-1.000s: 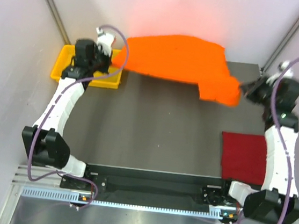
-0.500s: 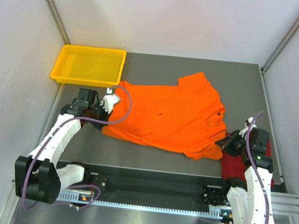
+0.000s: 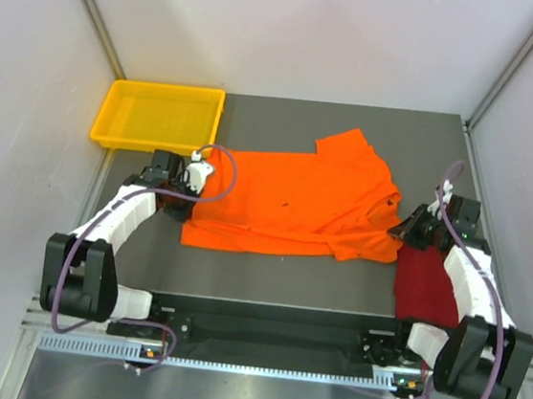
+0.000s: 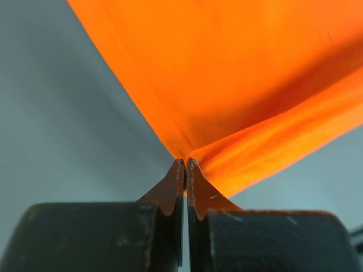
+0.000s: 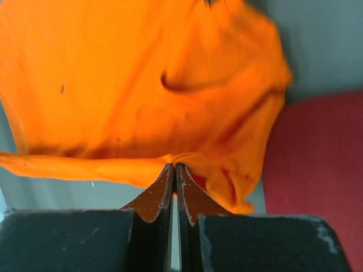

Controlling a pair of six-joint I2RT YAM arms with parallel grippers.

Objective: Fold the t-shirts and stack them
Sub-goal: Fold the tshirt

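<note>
The orange t-shirt (image 3: 294,208) lies spread on the dark table, its near part folded over. My left gripper (image 3: 189,202) is shut on the shirt's left edge; the left wrist view shows the orange cloth (image 4: 238,85) pinched between the tips (image 4: 185,163). My right gripper (image 3: 404,230) is shut on the shirt's right edge near the collar; the right wrist view shows the cloth (image 5: 142,85) bunched at the tips (image 5: 173,166). The dark red t-shirt (image 3: 425,283) lies folded at the near right, also showing in the right wrist view (image 5: 317,153).
A yellow plastic tray (image 3: 160,116) stands at the back left of the table. White walls enclose the table on three sides. The arm bases and a black rail (image 3: 272,321) run along the near edge.
The shirt went from held up at the back to lying on the table. Since half a second ago both grippers moved back a little, pulling the near edge over into a fold.
</note>
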